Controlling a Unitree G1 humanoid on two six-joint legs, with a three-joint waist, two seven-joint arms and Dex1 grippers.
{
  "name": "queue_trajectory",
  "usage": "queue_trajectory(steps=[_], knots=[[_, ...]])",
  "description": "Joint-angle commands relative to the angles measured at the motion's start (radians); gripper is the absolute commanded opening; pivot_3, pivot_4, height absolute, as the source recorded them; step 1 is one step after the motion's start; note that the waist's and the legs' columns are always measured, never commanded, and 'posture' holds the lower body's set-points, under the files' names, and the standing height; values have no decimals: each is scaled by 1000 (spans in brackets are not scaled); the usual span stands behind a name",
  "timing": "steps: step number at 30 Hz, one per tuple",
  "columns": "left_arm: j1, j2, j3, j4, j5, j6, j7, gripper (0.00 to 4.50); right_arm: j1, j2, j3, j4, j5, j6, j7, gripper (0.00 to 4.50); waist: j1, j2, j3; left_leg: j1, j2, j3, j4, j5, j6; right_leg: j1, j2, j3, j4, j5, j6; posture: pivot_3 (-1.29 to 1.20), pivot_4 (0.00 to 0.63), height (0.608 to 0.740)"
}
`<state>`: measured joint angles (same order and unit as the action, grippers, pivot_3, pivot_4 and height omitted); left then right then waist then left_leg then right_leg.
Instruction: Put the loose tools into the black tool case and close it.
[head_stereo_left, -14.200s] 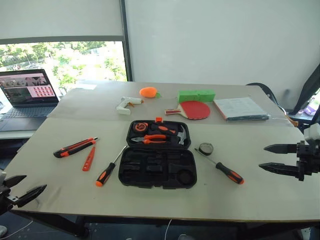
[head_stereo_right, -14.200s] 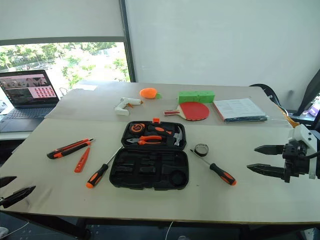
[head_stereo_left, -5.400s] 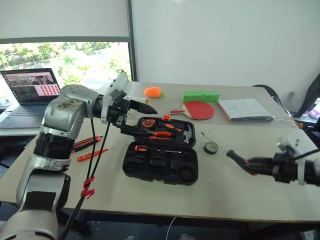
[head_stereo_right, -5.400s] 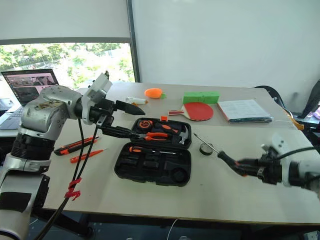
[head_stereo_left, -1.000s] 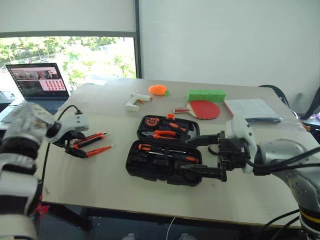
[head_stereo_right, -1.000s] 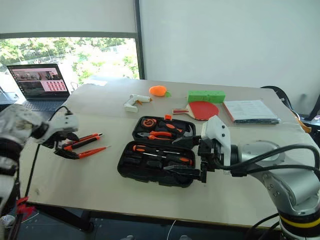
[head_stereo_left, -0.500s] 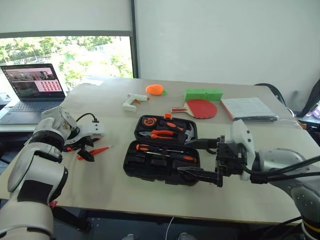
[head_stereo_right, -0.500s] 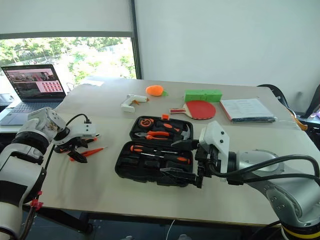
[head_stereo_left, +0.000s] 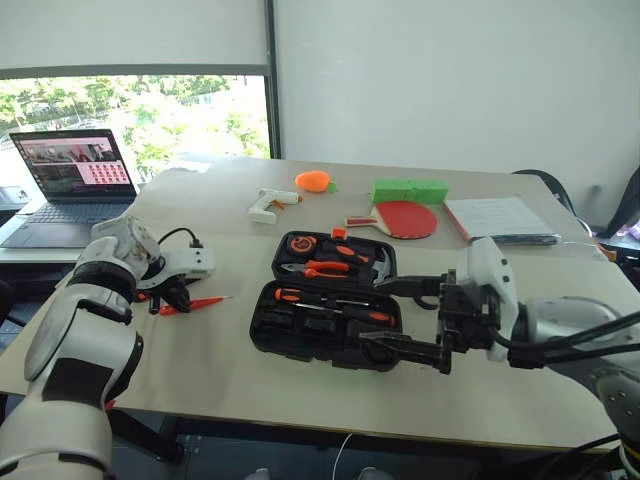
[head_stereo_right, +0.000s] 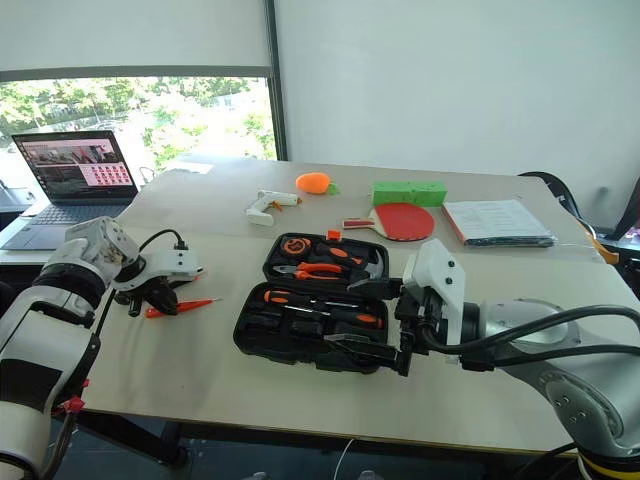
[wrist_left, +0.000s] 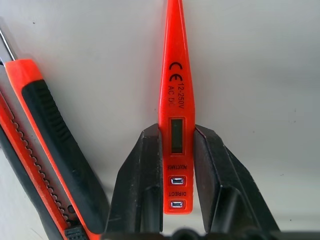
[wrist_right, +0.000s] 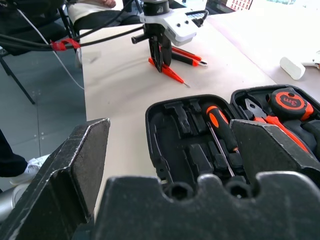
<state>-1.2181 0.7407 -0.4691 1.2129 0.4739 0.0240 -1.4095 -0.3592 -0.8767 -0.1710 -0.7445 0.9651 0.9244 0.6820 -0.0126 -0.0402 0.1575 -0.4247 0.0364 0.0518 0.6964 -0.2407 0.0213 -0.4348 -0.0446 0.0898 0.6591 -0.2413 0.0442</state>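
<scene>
Desk, pale top, carrying the following. Black tool case: lying open at the desk's middle, lid laid flat on the far side with orange-handled pliers, a round orange tape measure and a hammer in its recesses; the near half holds two screwdrivers with black-and-orange handles, laid side by side. Slim orange-red stick tool: a voltage tester marked for AC and DC, flat on the desk to the left of the case, its rear end between the two black fingers of the left tool, which points steeply down and has closed narrow against both its sides. Black-orange utility knife: flat on the desk just beside the tester, apart from it, on the side away from the case. Right tool: held above the case's right edge, fingers spread wide with nothing between them, pointing left across the case. Far part of the desk: white glue gun, an orange object, green block, red table-tennis paddle, a sheaf of papers. Open laptop on a separate surface at far left.
</scene>
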Motion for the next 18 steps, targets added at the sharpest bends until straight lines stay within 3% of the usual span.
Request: queue_trajectory(steps=[1, 9, 14, 18], knots=[[-73, -12, 53, -14, -37, -19, 23, 420, 51, -47, -42, 4, -8, -11, 32, 4500, 2, 0, 0, 0, 0, 0, 0, 0, 0, 0, 0, 0, 0, 0, 0, 0, 150, 736], [-191, -135, 98, -144, -129, -51, -152, 420, 129, -81, -54, 2, -19, -37, 58, 4500, 7, -5, 2, -10, -1, -5, 5, -1, 1, -3, -1, -4, -3, 1, 2, 0, 150, 736], [-133, -207, 22, -369, -237, 42, -205, 420, 156, -70, -51, -17, -28, -41, 36, 4500, 3, -5, 2, -11, -1, -7, 5, -1, 1, -3, -1, -4, -3, 1, 2, 0, 150, 736], [-20, -204, -50, -566, -255, 123, -205, 420, 184, -53, -61, -39, -22, -41, -3, 4500, -11, -3, 2, -8, -1, -9, 3, -1, 1, -3, 0, -2, -2, 1, 2, 0, 150, 736]])
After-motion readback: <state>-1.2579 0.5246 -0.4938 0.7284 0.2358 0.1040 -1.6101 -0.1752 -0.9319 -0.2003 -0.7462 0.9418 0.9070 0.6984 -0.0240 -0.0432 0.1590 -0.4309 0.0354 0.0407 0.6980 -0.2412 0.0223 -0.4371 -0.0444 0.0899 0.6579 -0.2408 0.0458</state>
